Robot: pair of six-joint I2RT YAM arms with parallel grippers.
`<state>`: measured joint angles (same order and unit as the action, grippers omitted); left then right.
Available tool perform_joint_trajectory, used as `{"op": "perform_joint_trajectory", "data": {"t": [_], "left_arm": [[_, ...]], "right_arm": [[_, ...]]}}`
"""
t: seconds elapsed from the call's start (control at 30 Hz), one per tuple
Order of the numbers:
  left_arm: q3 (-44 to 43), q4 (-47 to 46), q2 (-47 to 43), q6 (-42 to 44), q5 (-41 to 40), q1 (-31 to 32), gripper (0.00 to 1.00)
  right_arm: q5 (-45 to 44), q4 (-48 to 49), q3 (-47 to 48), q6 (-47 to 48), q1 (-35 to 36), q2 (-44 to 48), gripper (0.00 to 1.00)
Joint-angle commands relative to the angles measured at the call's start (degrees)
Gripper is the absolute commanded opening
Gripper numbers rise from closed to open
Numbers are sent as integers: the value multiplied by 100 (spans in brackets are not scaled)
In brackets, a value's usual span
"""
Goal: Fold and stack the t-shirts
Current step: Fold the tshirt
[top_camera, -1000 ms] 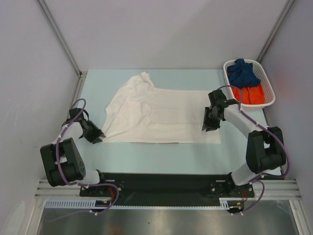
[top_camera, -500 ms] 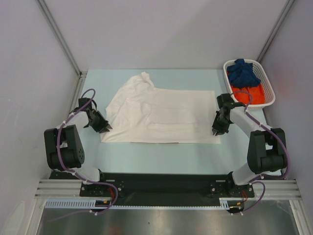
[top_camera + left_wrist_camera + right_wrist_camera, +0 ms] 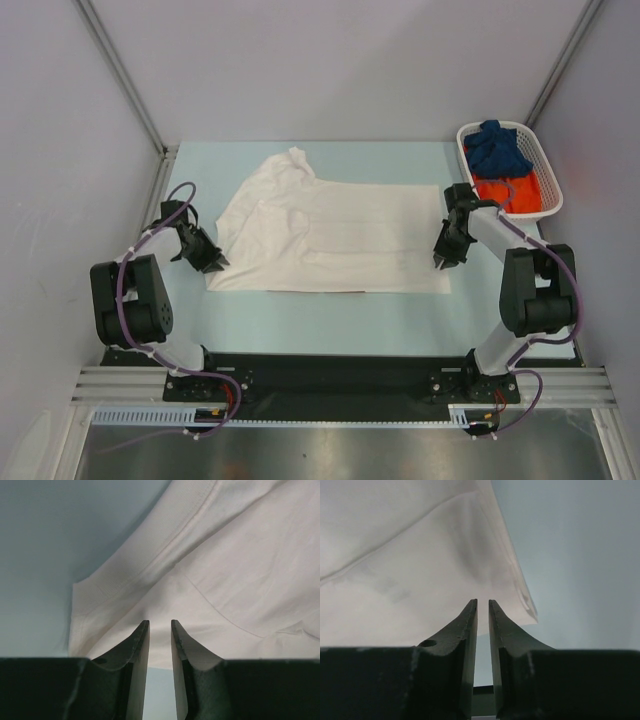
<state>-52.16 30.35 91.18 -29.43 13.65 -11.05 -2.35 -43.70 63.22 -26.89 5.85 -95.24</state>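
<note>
A white cloth t-shirt (image 3: 330, 235) lies spread flat mid-frame on the pale blue desk (image 3: 400, 160). The left arm's black fingers (image 3: 139, 645) stand narrowly parted at its lower-left corner, and the right arm's black fingers (image 3: 469, 625) stand narrower still at its right edge.

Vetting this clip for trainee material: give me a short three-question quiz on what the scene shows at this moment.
1. True or false: the white t-shirt lies inside the basket.
2. What does the basket hold? A) a dark blue t-shirt and an orange t-shirt. B) a green towel. C) a pair of grey socks.
3. Which is at the end of the white t-shirt nearer the basket: the left gripper or the right gripper?

Key: 1 false, it lies spread on the table. 2 A. 3 the right gripper.
</note>
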Motion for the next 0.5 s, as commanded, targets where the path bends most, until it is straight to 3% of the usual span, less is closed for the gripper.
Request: {"op": "perform_joint_trajectory", "data": {"t": [0.0, 0.27, 0.47], "left_arm": [[-145, 24, 5, 183, -64, -64, 29], [-119, 41, 128, 262, -82, -178, 29], [-40, 24, 146, 254, -117, -240, 29]], "right_arm": [[77, -7, 42, 44, -101, 102, 20], [173, 29, -187, -17, -180, -126, 17], [42, -33, -740, -176, -189, 322, 13]]}}
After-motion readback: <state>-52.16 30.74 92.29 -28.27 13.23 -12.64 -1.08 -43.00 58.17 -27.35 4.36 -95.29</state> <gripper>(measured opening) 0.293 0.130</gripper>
